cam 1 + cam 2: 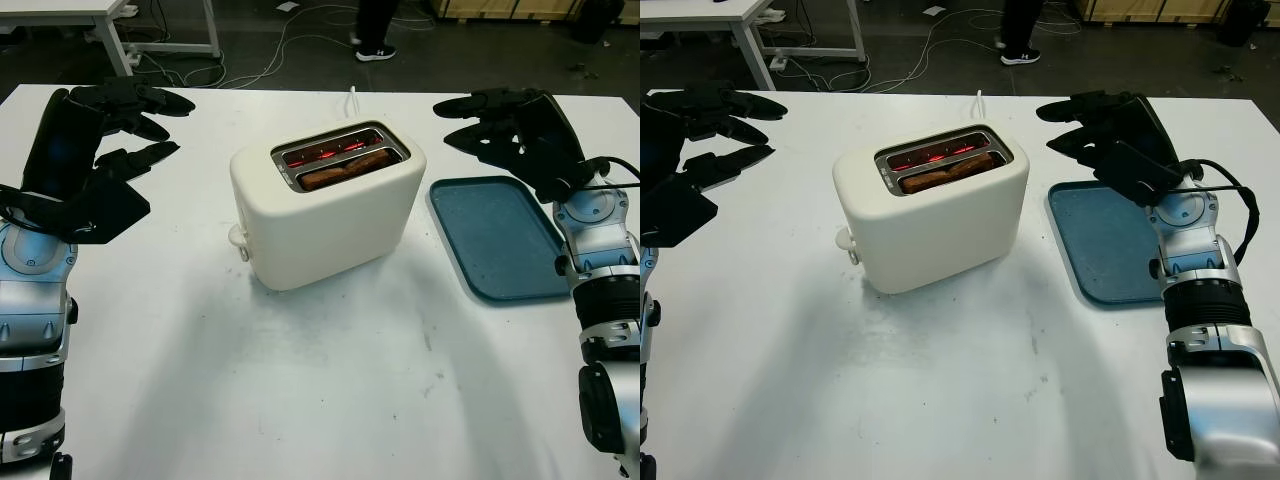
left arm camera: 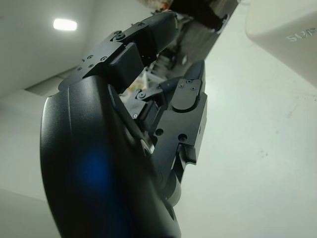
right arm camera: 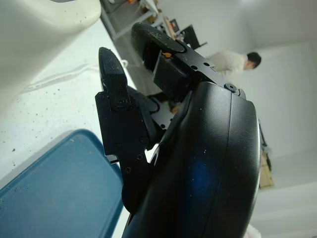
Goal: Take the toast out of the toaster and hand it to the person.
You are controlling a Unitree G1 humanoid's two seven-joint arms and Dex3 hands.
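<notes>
Hovering at table's left: left hand (image 1: pixel 120 125), empty, fingers loosely extended. Sitting mid-table (image 1: pixel 330 380): cream toaster (image 1: pixel 330 215), elements glowing, toast (image 1: pixel 348 167) lying in nearer slot. Lying right: blue tray (image 1: pixel 500 240). Hovering over tray's far edge: right hand (image 1: pixel 500 125), empty, fingers extended.

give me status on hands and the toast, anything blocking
Left hand open, left of cream plastic toaster. Right hand open above blue rectangular tray. Browned toast slice sits in front slot, elements glowing. Nothing in the way.
</notes>
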